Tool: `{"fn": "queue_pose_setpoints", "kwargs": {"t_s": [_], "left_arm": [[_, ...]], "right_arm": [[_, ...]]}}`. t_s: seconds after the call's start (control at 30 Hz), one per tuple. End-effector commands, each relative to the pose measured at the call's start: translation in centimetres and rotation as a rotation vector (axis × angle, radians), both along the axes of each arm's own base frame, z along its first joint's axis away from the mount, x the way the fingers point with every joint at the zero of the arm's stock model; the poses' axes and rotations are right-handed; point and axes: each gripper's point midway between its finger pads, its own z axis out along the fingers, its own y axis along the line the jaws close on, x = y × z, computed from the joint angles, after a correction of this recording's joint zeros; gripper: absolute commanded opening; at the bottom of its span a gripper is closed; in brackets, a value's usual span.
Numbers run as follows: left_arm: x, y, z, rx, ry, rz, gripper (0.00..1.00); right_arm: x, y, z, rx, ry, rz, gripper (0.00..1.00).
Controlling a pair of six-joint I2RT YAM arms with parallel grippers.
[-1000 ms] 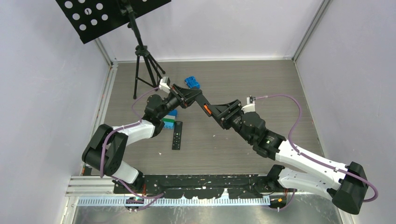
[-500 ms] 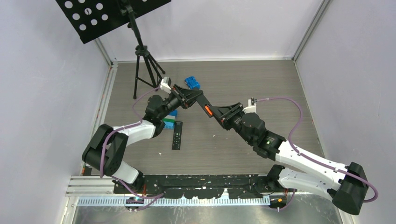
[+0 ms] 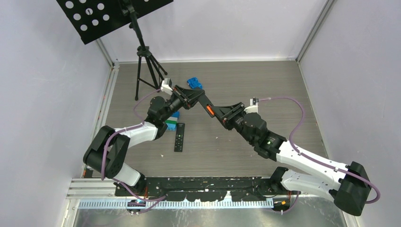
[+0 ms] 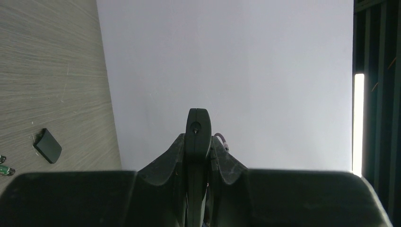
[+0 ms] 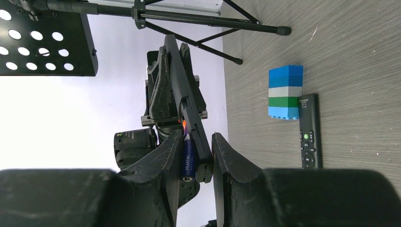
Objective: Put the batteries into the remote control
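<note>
1. The left pincer [image 4: 197, 142] is clamped shut on the remote control [image 4: 197, 124], held up off the desk [image 3: 265, 85]. Its own camera sees the remote end-on, as a thin black sliver only.
2. The right pincer [image 5: 197, 137] meets that remote's free end. Its jaws stand narrow, with the blue-purple battery [image 5: 189, 158] and the remote's edge together between them.
3. One finger [image 5: 172, 151] lies against the battery. Whether the other finger touches the remote cannot be made out.
4. An orange spot [image 5: 183, 124] shows at the battery's upper end, and the recess itself is hidden.
5. A buttoned remote [image 5: 309, 137] lies flat on the desk, just beside a blue, white and green block stack [image 5: 285, 92].
6. A small dark flat piece [image 4: 47, 145] lies on the desk. Near it, green bits [image 4: 4, 169] are cut off by the left edge and are too small to identify.
</note>
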Motion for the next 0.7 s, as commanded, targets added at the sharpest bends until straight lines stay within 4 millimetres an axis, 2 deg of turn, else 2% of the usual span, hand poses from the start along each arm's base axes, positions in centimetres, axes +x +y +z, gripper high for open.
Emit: {"fn": "queue_pose_setpoints", "kwargs": {"t_s": [0.0,0.3,0.47,0.67], "left_arm": [[-2.4,-0.8,4.9,-0.114,-0.087,-0.077,0.0],[-3.0,-0.7,5.1,-0.126,-0.052,-0.083,0.0],[-3.0,-0.6,5.0,-0.146,-0.02,-0.091,0.0],[-2.8,-0.3,4.3,-0.201,0.086,-0.087,0.0]], "right_arm": [[0.8,0.6,0.5,-0.031,-0.063,0.0,0.22],[1.6,1.1,0.5,-0.047,-0.062,-0.008,0.24],[1.7,1.1,0.3,-0.037,-0.066,-0.012,0.29],[1.6,1.6,1.6,0.029,-0.138,0.016,0.33]]}}
